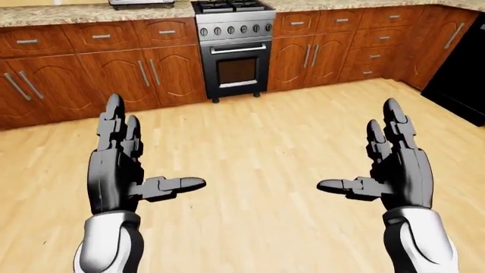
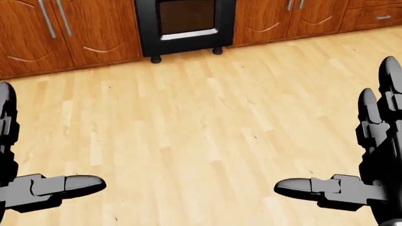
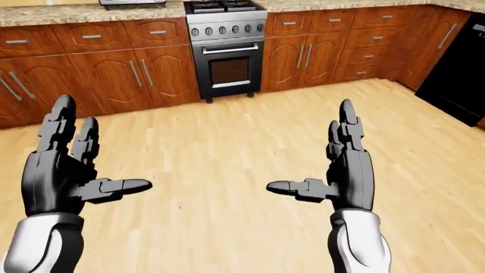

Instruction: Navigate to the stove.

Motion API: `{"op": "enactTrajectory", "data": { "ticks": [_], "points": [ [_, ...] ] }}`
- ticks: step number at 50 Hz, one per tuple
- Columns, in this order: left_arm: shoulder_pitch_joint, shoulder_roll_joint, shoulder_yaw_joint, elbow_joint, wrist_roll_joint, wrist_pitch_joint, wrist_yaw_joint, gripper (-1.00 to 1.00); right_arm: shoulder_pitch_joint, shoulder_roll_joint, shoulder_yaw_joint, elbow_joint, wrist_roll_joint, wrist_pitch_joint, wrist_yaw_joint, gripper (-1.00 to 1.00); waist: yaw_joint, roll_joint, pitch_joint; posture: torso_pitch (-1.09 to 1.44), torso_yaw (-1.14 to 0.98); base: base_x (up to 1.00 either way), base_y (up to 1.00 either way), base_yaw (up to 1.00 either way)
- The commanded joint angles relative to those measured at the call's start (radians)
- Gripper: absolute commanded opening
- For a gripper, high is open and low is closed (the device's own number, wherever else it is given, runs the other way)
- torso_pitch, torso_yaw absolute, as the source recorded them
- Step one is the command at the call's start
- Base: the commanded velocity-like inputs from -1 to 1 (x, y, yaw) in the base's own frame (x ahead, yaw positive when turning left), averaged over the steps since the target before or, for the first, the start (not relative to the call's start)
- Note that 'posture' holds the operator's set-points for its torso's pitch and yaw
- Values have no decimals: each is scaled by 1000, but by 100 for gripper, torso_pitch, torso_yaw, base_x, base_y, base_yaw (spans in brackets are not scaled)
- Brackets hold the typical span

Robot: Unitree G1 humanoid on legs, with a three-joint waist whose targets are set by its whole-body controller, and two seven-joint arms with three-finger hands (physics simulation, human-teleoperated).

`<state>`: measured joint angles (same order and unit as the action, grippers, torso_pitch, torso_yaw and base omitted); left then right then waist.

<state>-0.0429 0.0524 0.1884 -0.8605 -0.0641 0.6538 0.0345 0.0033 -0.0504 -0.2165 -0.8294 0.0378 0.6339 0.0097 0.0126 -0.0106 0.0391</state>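
Steel-fronted and black-doored, the stove (image 1: 235, 48) stands at the top of the left-eye view, set between reddish wood cabinets (image 1: 114, 74) under a speckled countertop (image 1: 53, 14), well apart from the robot across pale plank floor (image 1: 257, 148). Left hand (image 1: 121, 170) and right hand (image 1: 394, 170) are raised with fingers close together, holding nothing

There is one stove (image 1: 234, 48). It has one oven window and six knobs in a row. There are two hands, a left hand (image 1: 121, 170) and a right hand (image 1: 394, 168). Each hand shows several fingers. There is one wood floor (image 1: 257, 142).
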Motion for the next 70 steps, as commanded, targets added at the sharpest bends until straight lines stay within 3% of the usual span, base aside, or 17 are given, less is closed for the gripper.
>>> {"op": "enactTrajectory", "data": {
  "ticks": [1, 8, 9, 13, 18, 20, 21, 30, 33, 37, 44, 46, 51, 55, 58, 64, 70],
  "points": [
    [-14, 6, 7, -30, 6, -47, 4, 100, -19, -3, 8, -40, 6, -34, 6, 100, 4, 2, -7, 0, 0, 0, -39, 0],
    [-24, 9, 5, -31, 6, -37, 6, 100, -33, -8, 4, -46, 8, -16, 5, 100, 9, 93, -20, 0, 0, 0, -37, 0],
    [-25, 9, 4, -35, 6, -33, 7, 100, -35, -8, 5, -46, 8, -14, 5, 100, 22, 51, -11, 0, 0, 0, -38, 0],
    [-27, 9, -3, -37, 9, -28, 8, 100, -35, -9, 8, -37, 5, -20, 5, 100, 11, 71, -31, 0, 0, 0, -38, 0],
    [-23, 8, 1, -39, 7, -29, 6, 100, -28, -6, 7, -34, 6, -30, 5, 100, 15, 2, -16, 0, 0, 0, -38, 0],
    [-22, 8, 0, -51, 8, -20, 6, 100, -26, -6, 8, -42, 6, -23, 5, 100, 6, -87, -40, 0, 0, 0, -38, 0],
    [-22, 8, 2, -50, 7, -20, 6, 100, -26, -6, 7, -43, 6, -22, 5, 100, 1, -44, -26, 0, 0, 0, -38, 0],
    [-21, 8, 9, -32, 4, -38, 3, 100, -24, -4, 8, -34, 4, -33, 6, 100, 7, 35, 1, 0, 0, 0, -38, 0],
    [-21, 9, 8, -35, 4, -35, 5, 100, -21, -4, 11, -19, -8, -49, 0, 100, 9, 97, -16, 0, 0, 0, -38, 0],
    [-18, 8, 4, -37, 7, -34, 5, 100, -32, -6, 6, -5, -32, -49, -22, 100, 10, 11, -8, 0, 0, 0, 0, 0],
    [-21, 7, 3, -38, 7, -32, 5, 100, -26, -11, 6, -43, 14, -16, -1, 100, 19, 22, -40, 0, 0, 0, 0, 14],
    [-19, 7, -1, -36, 10, -34, 5, 100, -28, -3, 0, -40, 28, -15, 1, 100, 8, 14, -9, 0, 0, 0, 0, 100],
    [-26, 8, 1, -28, 10, -35, 4, 100, -32, -9, 8, -45, 24, -11, -3, 100, 11, -2, -14, 0, 0, 0, 0, 100],
    [-24, 9, 0, -22, 11, -42, 3, 100, -41, -10, 12, -25, 12, -16, -10, 100, -21, 23, 3, 0, 0, 0, 0, 76],
    [-23, 9, 1, -19, 11, -46, 3, 100, -31, -11, 28, -36, 7, -24, 1, 100, -23, 76, -26, 0, 0, 0, 0, 0],
    [-20, 7, -2, -33, 14, -36, 4, 100, -32, 1, 17, -60, 20, -31, 15, 100, -22, -8, -21, 0, 0, 0, 0, 0],
    [-15, 4, -1, -19, 15, -54, 2, 100, -16, 1, 19, -51, 22, -63, 13, 100, -9, 5, -32, 0, 0, 0, 0, 0]
  ]
}}
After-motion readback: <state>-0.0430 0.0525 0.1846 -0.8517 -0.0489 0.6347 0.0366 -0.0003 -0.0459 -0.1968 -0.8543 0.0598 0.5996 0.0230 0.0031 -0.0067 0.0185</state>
